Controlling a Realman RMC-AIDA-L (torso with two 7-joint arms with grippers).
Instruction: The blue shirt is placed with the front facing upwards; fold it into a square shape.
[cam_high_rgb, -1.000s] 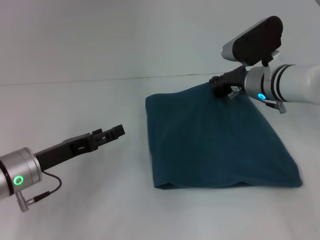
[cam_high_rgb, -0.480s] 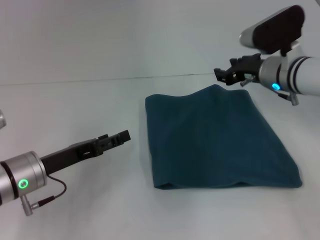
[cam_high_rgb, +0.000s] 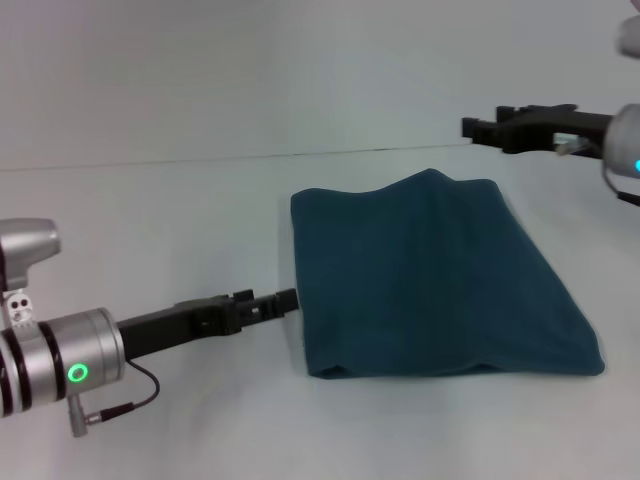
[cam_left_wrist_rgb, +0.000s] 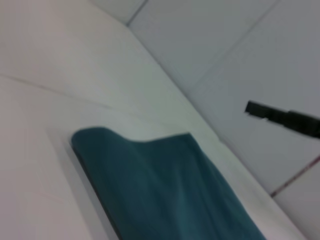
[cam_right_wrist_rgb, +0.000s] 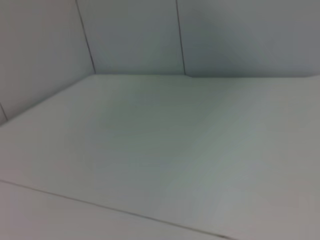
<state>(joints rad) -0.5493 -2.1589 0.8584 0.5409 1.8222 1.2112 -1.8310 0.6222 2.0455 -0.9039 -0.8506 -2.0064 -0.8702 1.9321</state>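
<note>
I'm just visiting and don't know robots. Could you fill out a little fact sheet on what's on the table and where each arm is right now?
Item: the blue shirt, folded into a roughly square pad, plain side up
Shirt's far edge: slightly humped, not flat
Surface: white table
Left gripper: low over the table, tip at the shirt's left edge; contact unclear
Right gripper: raised in the air beyond the shirt's far right corner, holding nothing
Lettering or collar: not visible
</note>
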